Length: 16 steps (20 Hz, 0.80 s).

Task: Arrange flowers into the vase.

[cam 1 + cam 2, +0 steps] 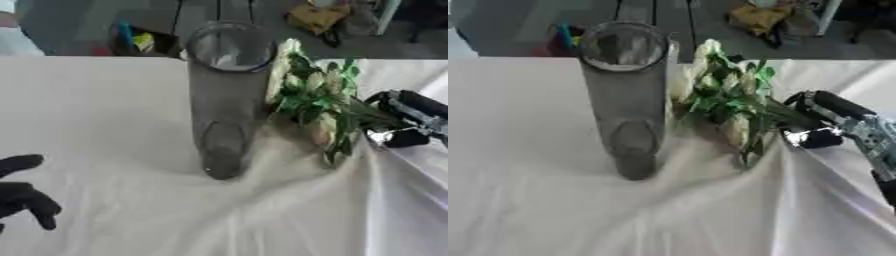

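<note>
Tall, clear, cylindrical glass vase (226, 100), upright near centre of worktop (105, 110) draped in wrinkled cream cloth; open round mouth toward far edge, nothing visible inside.

Bunch of pale cream flowers with green leaves and stems (315, 97), outside vase, immediately to its right; nearest blooms touching or almost touching glass wall, contact not resolvable. Blooms directed toward vase and far edge, stems running right toward robot's right hand.

Right hand (820, 125), black with silver parts, entering from right edge at mid height; fingers curled around stem end of bunch, bunch held low above cloth. Whether lower leaves rest on cloth not discernible.

Left hand (22, 192), black, at lower left corner in left eye view only; fingers relaxed and spread, holding nothing, well apart from vase and flowers. Not shown in right eye view.

Cloth gathered in folds fanning from vase base toward near edge and right side.

Beyond far edge of worktop: dark floor (87, 25), yellow object (317, 16) at upper right, small blue and yellow items (133, 39) at upper left just behind worktop edge; identities not resolvable.
</note>
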Motion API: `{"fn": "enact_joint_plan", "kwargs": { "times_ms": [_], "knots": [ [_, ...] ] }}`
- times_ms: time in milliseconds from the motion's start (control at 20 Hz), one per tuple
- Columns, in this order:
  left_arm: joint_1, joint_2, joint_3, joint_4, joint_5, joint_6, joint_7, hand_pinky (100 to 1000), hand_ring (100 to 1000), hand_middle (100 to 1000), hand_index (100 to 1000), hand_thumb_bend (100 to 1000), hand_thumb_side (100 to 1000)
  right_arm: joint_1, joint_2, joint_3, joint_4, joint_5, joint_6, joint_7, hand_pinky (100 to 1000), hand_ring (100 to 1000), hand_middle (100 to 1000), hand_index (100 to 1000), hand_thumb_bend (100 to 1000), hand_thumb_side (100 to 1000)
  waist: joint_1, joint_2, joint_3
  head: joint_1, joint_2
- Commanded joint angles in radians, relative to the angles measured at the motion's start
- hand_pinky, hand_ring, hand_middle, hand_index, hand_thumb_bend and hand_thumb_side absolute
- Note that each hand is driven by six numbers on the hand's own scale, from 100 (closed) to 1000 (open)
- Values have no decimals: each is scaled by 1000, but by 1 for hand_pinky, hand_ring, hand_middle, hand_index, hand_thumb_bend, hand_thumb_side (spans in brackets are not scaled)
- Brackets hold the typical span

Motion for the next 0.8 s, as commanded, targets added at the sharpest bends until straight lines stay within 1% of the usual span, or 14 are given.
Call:
{"fn": "enact_joint_plan", "kwargs": {
  "times_ms": [50, 200, 250, 400, 450, 600, 650, 800],
  "knots": [
    [-7, -1, -7, -18, -5, 0, -5, 414, 562, 829, 775, 100, 1000, -8, -15, -3, -10, -16, 3, 2, 145, 665, 100, 181, 100, 398, 0, -2, 3, -2, -15],
    [-8, -2, -7, -18, -8, 1, -6, 413, 561, 828, 774, 100, 1000, -8, -11, -3, -10, -31, 0, 1, 112, 627, 100, 164, 100, 382, 0, -1, 3, -2, -16],
    [-8, -2, -7, -18, -8, 2, -7, 412, 559, 827, 771, 100, 1000, -7, -10, -3, -10, -39, -3, 0, 100, 602, 100, 153, 100, 366, -1, 0, 3, -2, -16],
    [-9, -2, -8, -18, -10, 3, -8, 411, 558, 825, 769, 100, 1000, -8, -7, -6, -6, -72, -8, -1, 100, 576, 100, 149, 100, 392, -1, 0, 5, -2, -17],
    [-9, -2, -8, -18, -10, 3, -9, 411, 557, 825, 769, 100, 1000, -8, -8, -6, -5, -81, -8, -1, 100, 573, 100, 148, 100, 426, -2, 0, 5, -2, -17],
    [-9, -2, -8, -18, -11, 5, -11, 408, 553, 823, 767, 100, 1000, -11, -11, -10, -10, -115, -7, -9, 100, 539, 100, 145, 100, 488, -2, -2, 8, -1, -16],
    [-9, -2, -9, -18, -11, 5, -12, 408, 553, 823, 767, 100, 1000, -12, -12, -12, -12, -128, -5, -15, 100, 521, 100, 142, 100, 527, -2, -3, 8, -1, -15],
    [-9, -3, -9, -18, -10, 7, -14, 409, 554, 824, 769, 100, 1000, -12, -17, -17, -17, -155, 7, -44, 100, 496, 100, 126, 100, 604, -3, -4, 8, 0, -15]
  ]
}}
